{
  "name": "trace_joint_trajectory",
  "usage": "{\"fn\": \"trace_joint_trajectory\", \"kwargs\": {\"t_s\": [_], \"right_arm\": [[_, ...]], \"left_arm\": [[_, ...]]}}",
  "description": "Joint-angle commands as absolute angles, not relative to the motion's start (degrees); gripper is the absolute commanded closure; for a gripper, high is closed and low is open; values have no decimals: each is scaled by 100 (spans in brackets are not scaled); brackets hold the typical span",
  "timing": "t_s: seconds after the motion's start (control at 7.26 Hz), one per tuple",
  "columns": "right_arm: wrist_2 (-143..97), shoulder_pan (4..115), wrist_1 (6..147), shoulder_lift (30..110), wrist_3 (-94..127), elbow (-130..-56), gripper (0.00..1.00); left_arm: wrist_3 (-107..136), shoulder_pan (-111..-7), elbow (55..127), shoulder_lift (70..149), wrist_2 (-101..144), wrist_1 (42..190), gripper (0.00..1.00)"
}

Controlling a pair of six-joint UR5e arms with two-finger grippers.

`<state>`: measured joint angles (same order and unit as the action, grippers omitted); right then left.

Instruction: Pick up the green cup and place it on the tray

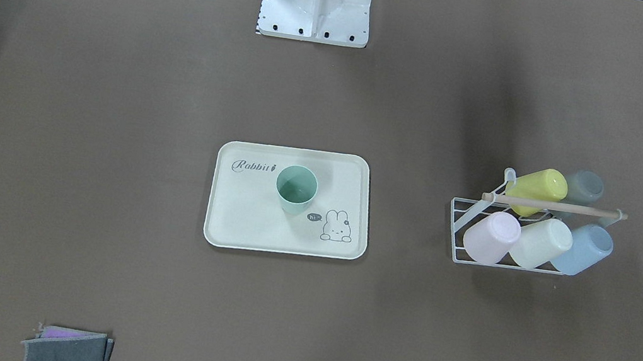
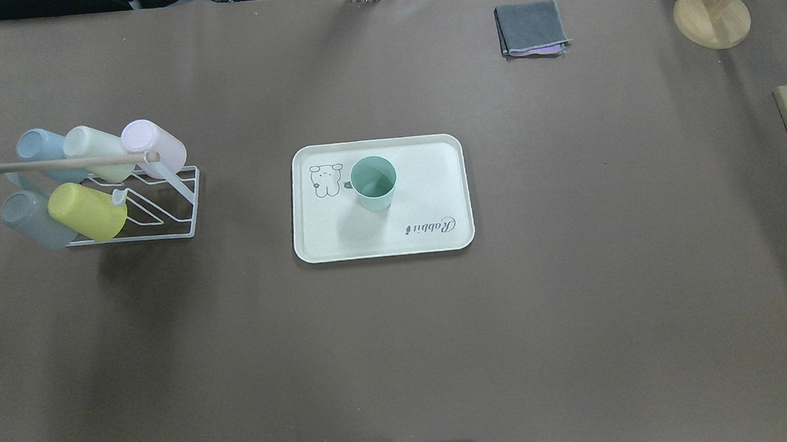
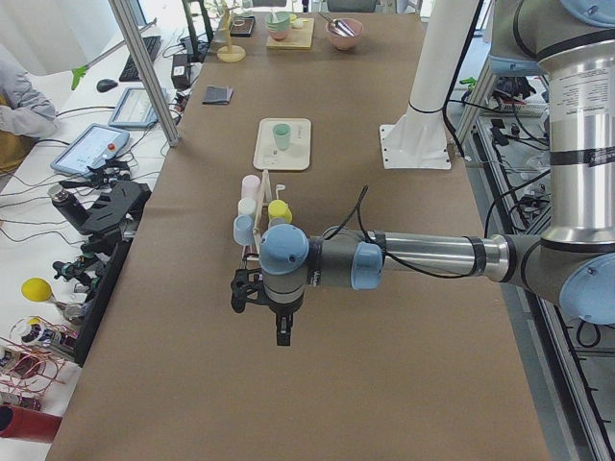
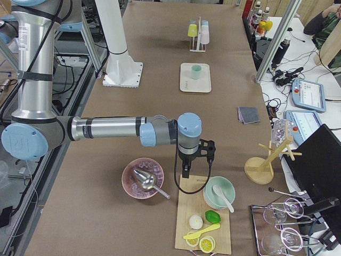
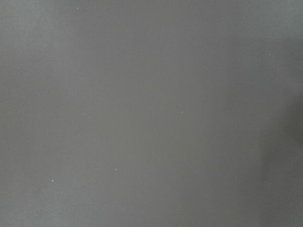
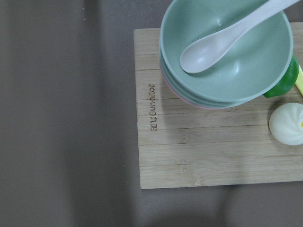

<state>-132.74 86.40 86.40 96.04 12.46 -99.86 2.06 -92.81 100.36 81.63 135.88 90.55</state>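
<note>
The green cup (image 1: 296, 189) stands upright, mouth up, on the tray (image 1: 238, 228), between its rabbit drawing and its script, in the middle of the table (image 2: 580, 269). Both pincers are well apart from it. The left pincer (image 3: 282, 331) hangs over bare table near the left end, and the right pincer (image 4: 185, 172) over a wooden board (image 6: 199, 151) near the right end. I cannot tell whether either is wide or narrow. A cup rack (image 2: 153, 205) stands toward the left end, and a folded grey cloth (image 2: 531, 27) lies by the edge away from the robot.
</note>
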Motion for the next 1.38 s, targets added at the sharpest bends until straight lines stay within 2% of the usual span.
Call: {"fn": "trace_joint_trajectory", "kwargs": {"t_s": [0.0, 1.24], "right_arm": [[-13280, 8640, 8640, 9606, 1239, -9984, 0], [-13263, 8631, 8640, 9606, 1248, -10002, 0]], "left_arm": [[185, -9351, 10107, 8156, 13588, 8896, 2], [-501, -9273, 10406, 8253, 13526, 8490, 2]]}}
